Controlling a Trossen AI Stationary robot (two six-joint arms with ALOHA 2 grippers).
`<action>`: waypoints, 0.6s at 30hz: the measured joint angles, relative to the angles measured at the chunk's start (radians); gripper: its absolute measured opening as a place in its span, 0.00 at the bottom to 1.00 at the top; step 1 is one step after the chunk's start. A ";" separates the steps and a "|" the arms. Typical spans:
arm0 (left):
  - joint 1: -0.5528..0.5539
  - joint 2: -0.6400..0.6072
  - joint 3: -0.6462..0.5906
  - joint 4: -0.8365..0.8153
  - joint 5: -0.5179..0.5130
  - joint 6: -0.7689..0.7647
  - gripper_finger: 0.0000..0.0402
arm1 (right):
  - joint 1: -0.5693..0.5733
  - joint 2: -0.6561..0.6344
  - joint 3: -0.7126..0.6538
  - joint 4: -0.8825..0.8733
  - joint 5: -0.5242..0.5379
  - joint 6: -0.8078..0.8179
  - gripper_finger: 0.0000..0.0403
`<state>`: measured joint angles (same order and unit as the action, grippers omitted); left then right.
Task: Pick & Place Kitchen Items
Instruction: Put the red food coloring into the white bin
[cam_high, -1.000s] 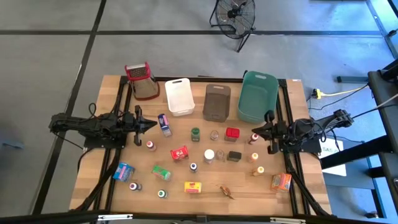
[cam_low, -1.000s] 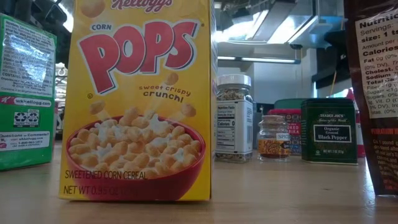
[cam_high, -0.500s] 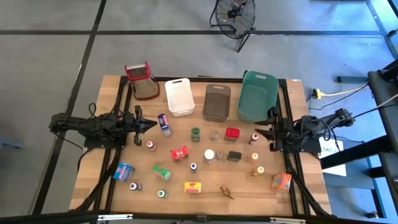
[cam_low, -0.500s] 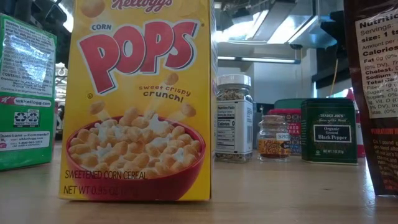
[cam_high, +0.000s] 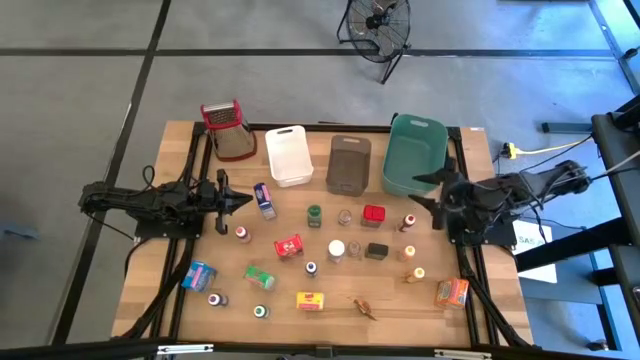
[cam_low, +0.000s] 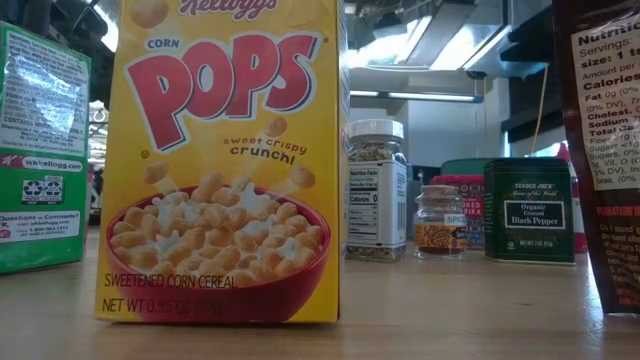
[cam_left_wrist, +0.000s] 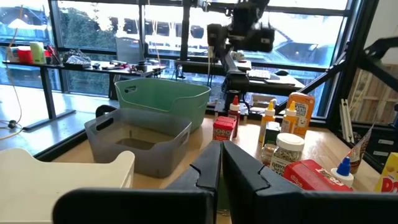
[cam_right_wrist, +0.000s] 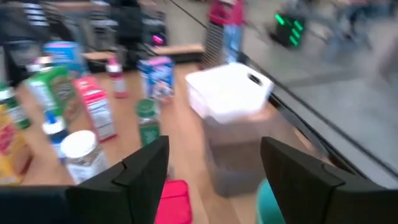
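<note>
Beside the green tub, the right gripper was spread and empty. All kitchen items lay spread across the table, none binned; the left gripper was pressed together.

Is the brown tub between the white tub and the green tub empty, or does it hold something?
Empty: the high view shows only the bare floor of the brown tub; nothing lies in it.

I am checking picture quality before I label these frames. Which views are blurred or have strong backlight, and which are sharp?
Right wrist view: motion blur everywhere, the white tub and bottles smeared. Left wrist view: bright windows behind, the green tub still clear, own fingers soft. Low view: the cereal box sharp, ceiling lights glaring. High view: even light, sharp.
</note>
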<state>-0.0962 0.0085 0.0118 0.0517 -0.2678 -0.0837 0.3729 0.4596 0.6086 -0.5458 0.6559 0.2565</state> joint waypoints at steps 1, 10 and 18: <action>0.000 0.000 0.000 0.000 0.000 0.000 0.03 | 0.000 0.031 0.040 -0.044 0.012 0.066 0.64; 0.000 0.000 0.000 0.000 0.000 0.000 0.03 | 0.000 0.271 0.309 -0.486 -0.081 0.583 0.64; 0.000 0.000 0.000 0.000 0.000 0.000 0.02 | -0.004 0.405 0.349 -0.678 -0.225 0.900 0.64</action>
<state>-0.0963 0.0086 0.0116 0.0517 -0.2676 -0.0837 0.3687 0.8645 0.9581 -1.2239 0.4309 1.1566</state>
